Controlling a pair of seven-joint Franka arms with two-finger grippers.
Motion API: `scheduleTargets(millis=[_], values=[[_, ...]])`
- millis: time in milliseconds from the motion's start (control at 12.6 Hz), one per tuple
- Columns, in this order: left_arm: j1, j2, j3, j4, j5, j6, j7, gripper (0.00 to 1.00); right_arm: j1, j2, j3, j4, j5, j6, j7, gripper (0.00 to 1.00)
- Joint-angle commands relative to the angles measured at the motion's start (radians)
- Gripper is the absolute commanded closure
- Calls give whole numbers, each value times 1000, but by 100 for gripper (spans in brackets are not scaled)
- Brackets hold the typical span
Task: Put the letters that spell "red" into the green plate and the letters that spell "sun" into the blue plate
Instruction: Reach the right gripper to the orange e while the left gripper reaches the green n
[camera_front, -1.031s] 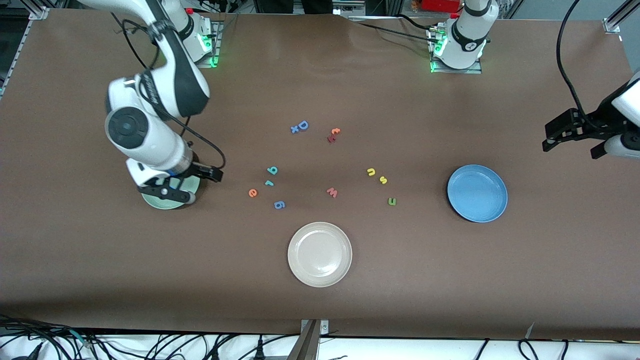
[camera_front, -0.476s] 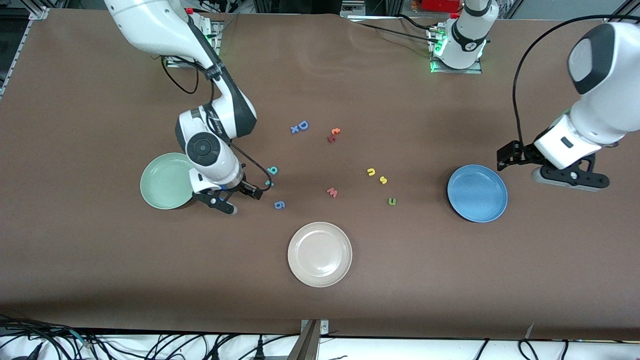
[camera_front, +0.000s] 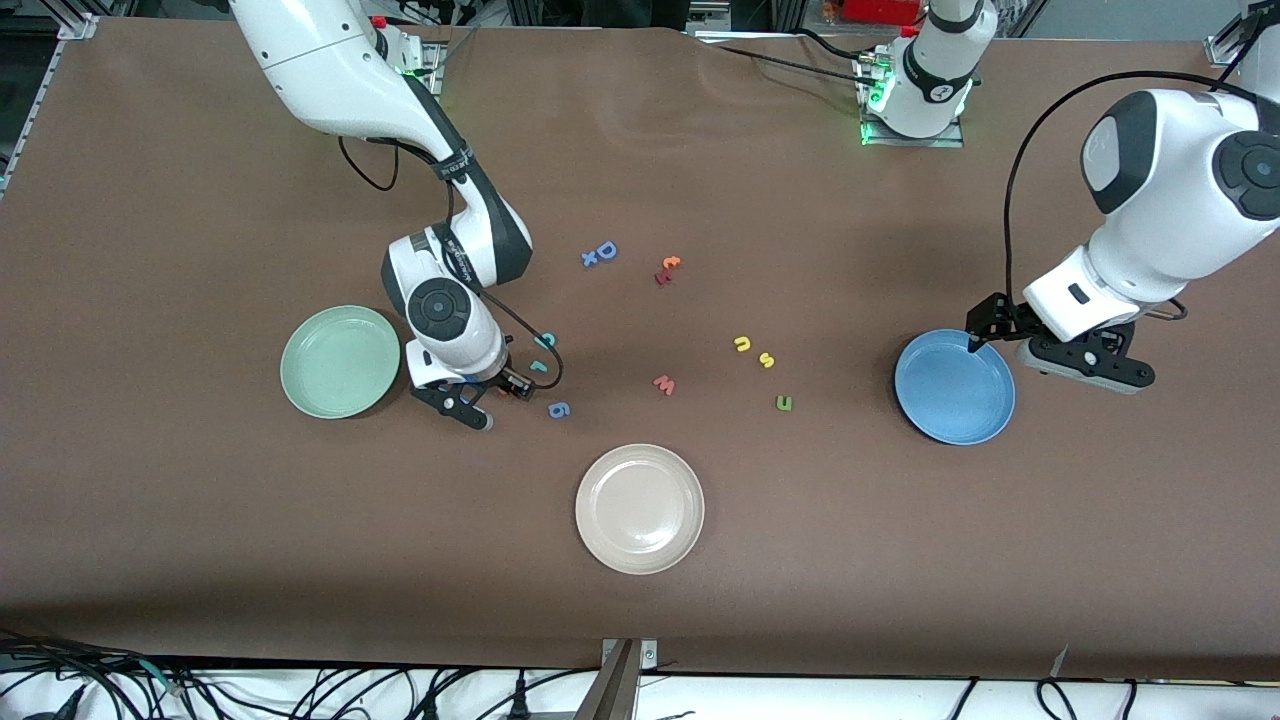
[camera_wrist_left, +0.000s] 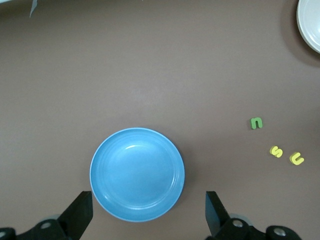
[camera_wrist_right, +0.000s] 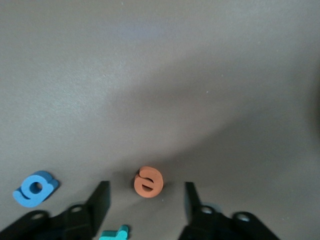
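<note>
Right pincer (camera_wrist_right: 145, 197) has left the green plate (camera_front: 338, 361), now released astride orange "e" (camera_wrist_right: 148, 181); blue "g" (camera_wrist_right: 34, 188) beside. Left pincer (camera_wrist_left: 147, 212), released, has reached the blue plate (camera_wrist_left: 136, 173).

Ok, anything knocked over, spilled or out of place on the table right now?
Nothing stands out. The green plate and blue plate sit flat and hold nothing; the letters lie loose on the table.
</note>
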Motion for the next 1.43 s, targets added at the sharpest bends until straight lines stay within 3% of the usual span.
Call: scheduleTargets(millis=[0,238,634,793,951,1189,1348], values=[[-2,26,-43,-21,11,49,-139,9,17,20,-8,6,3,7,16,46],[-48,92,-100,-12,14,75,-415,9,15,21,-8,7,3,10,16,47],[-143,288,-92,7,14,274,-434,7,15,33,-10,7,3,22,16,50],[-163,322,-86,8,13,302,-451,11,15,36,-10,10,3,27,16,50],[-206,356,-75,8,14,304,-530,13,14,36,-10,10,2,31,16,59],[-267,408,-35,42,19,336,-632,13,12,35,-11,15,2,28,7,81],[-283,443,-32,51,14,395,-647,14,8,24,-16,23,-3,20,-10,87]])
